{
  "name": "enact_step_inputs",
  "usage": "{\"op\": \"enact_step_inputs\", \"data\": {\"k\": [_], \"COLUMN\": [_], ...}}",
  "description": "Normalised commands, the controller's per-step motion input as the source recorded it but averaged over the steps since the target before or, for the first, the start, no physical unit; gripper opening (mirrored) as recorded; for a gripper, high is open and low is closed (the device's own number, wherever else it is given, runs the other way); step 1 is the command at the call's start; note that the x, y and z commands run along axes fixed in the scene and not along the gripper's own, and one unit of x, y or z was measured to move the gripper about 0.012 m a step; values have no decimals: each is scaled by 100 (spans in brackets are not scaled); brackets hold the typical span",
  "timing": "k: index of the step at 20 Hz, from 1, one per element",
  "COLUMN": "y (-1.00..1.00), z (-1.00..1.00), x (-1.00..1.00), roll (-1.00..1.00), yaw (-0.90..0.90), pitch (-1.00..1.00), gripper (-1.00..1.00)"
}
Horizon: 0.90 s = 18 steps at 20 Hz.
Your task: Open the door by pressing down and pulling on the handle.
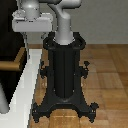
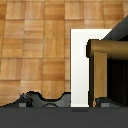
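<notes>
Door [image 1: 7, 30]: dark, nearly black panel at the exterior view's left edge, set in a pale white-grey frame [image 1: 25, 82] that runs down the exterior view's left side. In the wrist view the panel shows as a dark area beside the same white frame.

Handle [image 1: 11, 64]: brass-tan lever bar, horizontal, sticking out from the door low at the exterior view's left, beside the frame. In the wrist view the lever [image 2: 107, 46] lies level, with a tan upright part running down from it and a darker end at the side nearest the frame. Nothing touches it.

Arm [image 1: 62, 22]: grey-white links rising from the pedestal, with the wrist block reaching toward the exterior view's left, above the handle and apart from it.

Gripper [image 1: 22, 42]: two short fingers hang wide apart below the wrist block in the exterior view; the pincer is spread. The wrist view shows two fingertips, far apart, above a dark band along one edge.

Pedestal [image 1: 64, 75]: black column on splayed black feet, centre of the exterior view, just beside the frame.

Floor [image 1: 107, 75]: wooden parquet, seen in both views.

Containers: cannot tell of any.
</notes>
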Motion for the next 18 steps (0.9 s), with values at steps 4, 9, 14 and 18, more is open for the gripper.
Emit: {"op": "enact_step_inputs", "data": {"k": [4, 9, 14, 18], "y": [0, 0, -60, -50], "z": [0, 0, 0, 0], "x": [0, 0, 0, 0], "roll": [0, 0, 0, 0], "yaw": [-11, -6, 0, 0], "pitch": [0, 0, 0, 0], "gripper": [100, 100, 100, 100]}}
